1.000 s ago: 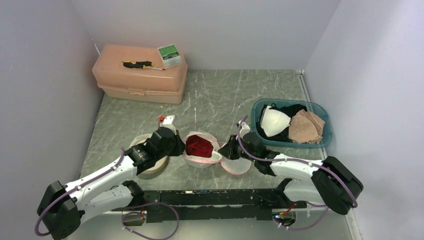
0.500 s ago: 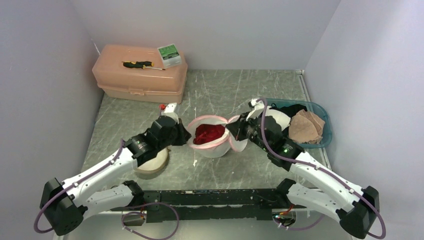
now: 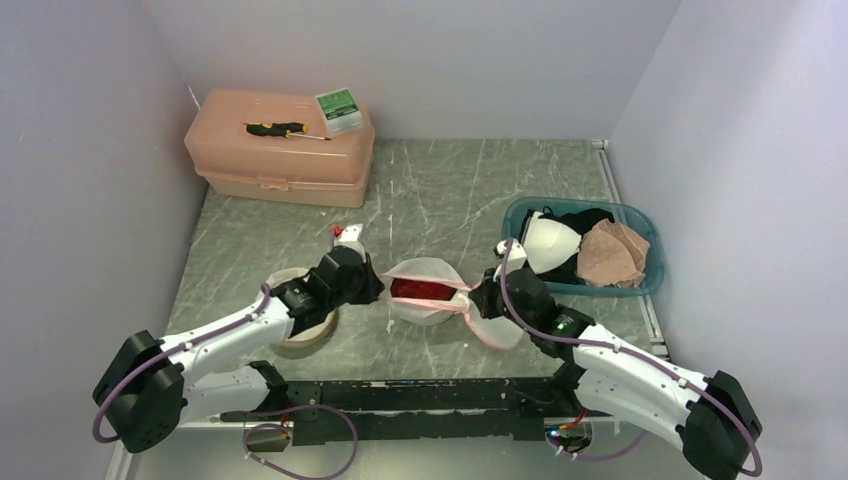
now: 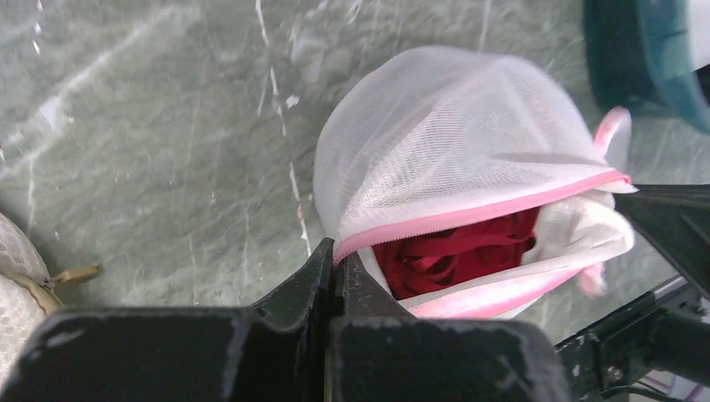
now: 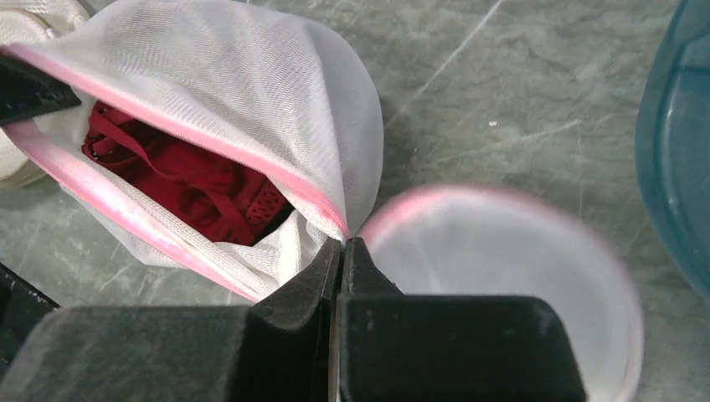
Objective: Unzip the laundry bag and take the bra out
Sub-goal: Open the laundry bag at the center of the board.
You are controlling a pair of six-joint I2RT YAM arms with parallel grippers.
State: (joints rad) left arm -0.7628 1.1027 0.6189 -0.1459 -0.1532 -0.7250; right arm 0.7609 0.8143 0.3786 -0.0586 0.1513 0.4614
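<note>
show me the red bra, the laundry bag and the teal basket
red bra (image 4: pixel 456 255), left wrist view, bunched fabric in the opening
laundry bag (image 4: pixel 435 151), left wrist view, white mesh top
teal basket (image 3: pixel 512 228), top external view, left rim

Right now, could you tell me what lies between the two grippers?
The open laundry bag with the red bra inside; left gripper and right gripper each pinch an end of its rim, clearest in the top external view.

No lettering can be read anywhere. The small box (image 3: pixel 338 111) on the peach toolbox (image 3: pixel 280 150) carries a green-and-white label, but its print is too small to read.
</note>
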